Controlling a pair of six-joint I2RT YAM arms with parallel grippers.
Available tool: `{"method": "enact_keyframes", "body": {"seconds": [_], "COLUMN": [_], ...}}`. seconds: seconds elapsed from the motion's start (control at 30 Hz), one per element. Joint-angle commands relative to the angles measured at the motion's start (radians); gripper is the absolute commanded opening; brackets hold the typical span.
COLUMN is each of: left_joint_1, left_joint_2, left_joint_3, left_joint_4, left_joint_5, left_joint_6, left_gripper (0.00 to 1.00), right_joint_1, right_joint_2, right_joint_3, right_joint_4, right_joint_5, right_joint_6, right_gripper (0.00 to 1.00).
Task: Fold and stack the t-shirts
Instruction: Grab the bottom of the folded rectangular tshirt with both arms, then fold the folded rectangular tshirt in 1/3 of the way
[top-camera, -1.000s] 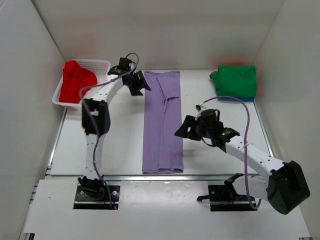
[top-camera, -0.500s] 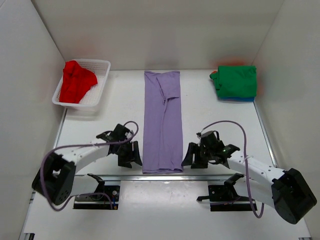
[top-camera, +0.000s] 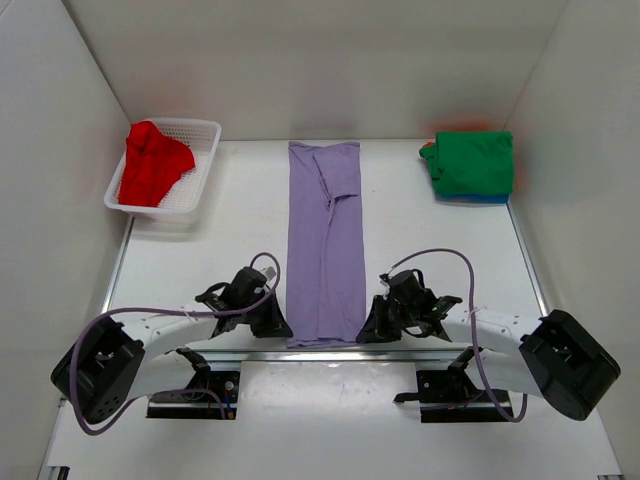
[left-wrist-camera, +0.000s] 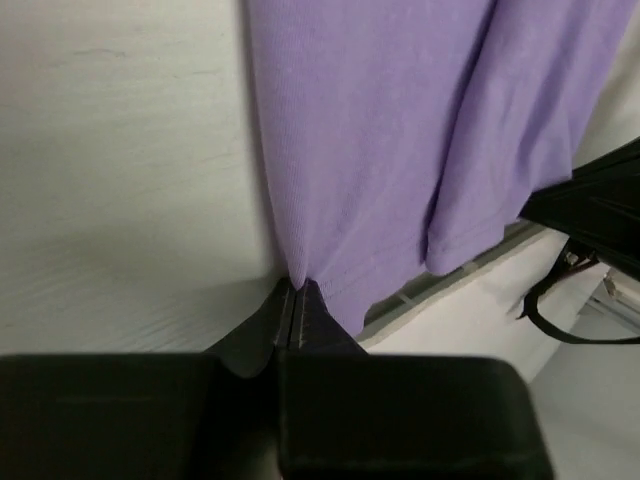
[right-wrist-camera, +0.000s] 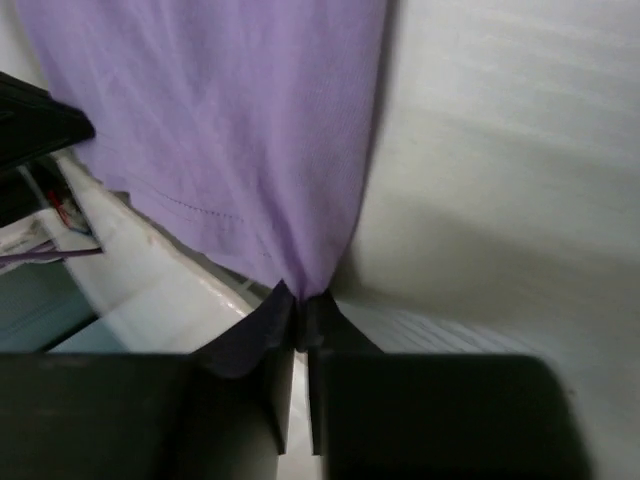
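Lavender t-shirt (top-camera: 325, 240) lies between basket (top-camera: 204, 160) and green t-shirt (top-camera: 475, 162).

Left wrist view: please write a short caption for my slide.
Left gripper pinching the lavender t-shirt at its side edge near the hem.

Lavender shirt (top-camera: 325, 240): plain lavender-purple cloth, folded lengthwise into one long narrow strip; it lay flat at mid-bench (top-camera: 220, 240), running near to far.
Its near hem: reached the bench's near edge; each near corner was gathered to a pucker, one between the left fingers (left-wrist-camera: 258, 338), one between the right fingers (right-wrist-camera: 252, 338).
Its far half: a tucked sleeve made a diagonal crease.
Red shirt (top-camera: 150, 165): bright red, crumpled, heaped in the basket (top-camera: 200, 172), far left.
Green shirt (top-camera: 475, 162): folded square, far right, topping a stack.
Blue shirt (top-camera: 470, 197): a thin edge under the green.
Orange shirt: only a blurred fringe.
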Motion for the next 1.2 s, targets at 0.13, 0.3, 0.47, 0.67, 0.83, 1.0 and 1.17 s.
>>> {"method": "enact_keyframes", "body": {"seconds": [0.13,0.3,0.47,0.67,0.83,1.0,1.17], "left_joint_1": [-0.047,-0.072,-0.012,0.120,0.274,0.383,0.466], "left_joint_2": [-0.072,-0.164,-0.199,-0.024,0.211,0.534,0.785], "left_joint_3": [-0.114,-0.183,-0.093,0.174,0.391,0.688,0.990], "left_joint_4": [-0.003,-0.037,-0.068,-0.100,-0.075,-0.028,-0.022], "left_joint_5": [-0.017,0.007,0.064,0.121,0.151,0.174,0.165], "left_joint_6": [-0.046,-0.086,-0.060,0.050,0.142,0.178,0.158], "left_gripper": [0.00,0.00,0.00,0.00,0.00,0.00,0.12], "right_joint_1": [0.095,0.126,0.025,-0.158,-0.360,-0.466,-0.524], "right_joint_2": [0.038,-0.057,-0.137,-0.079,0.174,0.478,0.772], "right_joint_3": [-0.057,-0.109,-0.097,0.109,0.401,0.724,1.064], "right_joint_4": [0.005,-0.030,-0.052,-0.182,-0.242,-0.308,-0.363], "right_joint_5": [0.002,-0.033,-0.133,-0.256,-0.329,-0.333,-0.300], "right_joint_6": [0.023,0.070,0.029,-0.132,-0.289,-0.419,-0.473], "right_gripper": [0.01,0.00,0.01,0.00,0.00,0.00,0.10]}}
